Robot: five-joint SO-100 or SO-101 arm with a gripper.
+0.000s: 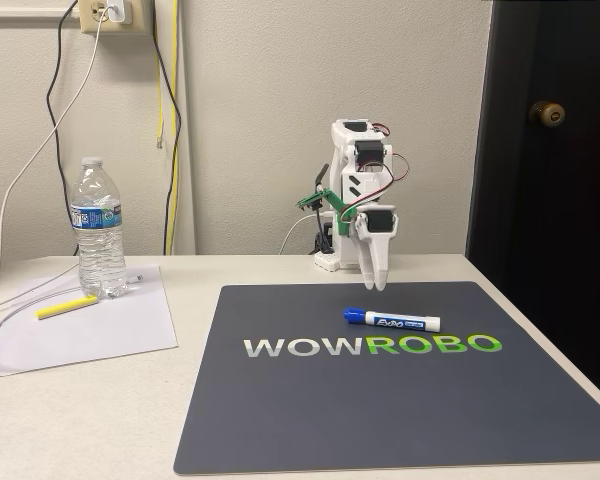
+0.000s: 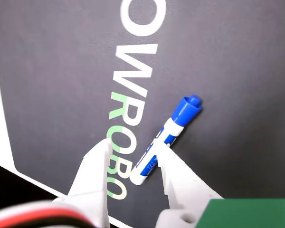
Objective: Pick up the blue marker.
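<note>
0 lift so far. Blue marker [image 1: 392, 320] lies flat on the dark mat [image 1: 310, 420], just above the right half of the WOWROBO logo [image 1: 372, 345] in the fixed view, cap toward 9 o'clock. Gripper [image 1: 374, 283] hangs tips-down just behind it, at 12 o'clock of the marker. Wrist view: gripper [image 2: 133, 149] partly open, holding nothing, marker's tail end [image 2: 141, 175] showing between the fingers, cap [image 2: 187, 109] toward 1 o'clock. Left to do, I'd judge: descend, close, lift.
</note>
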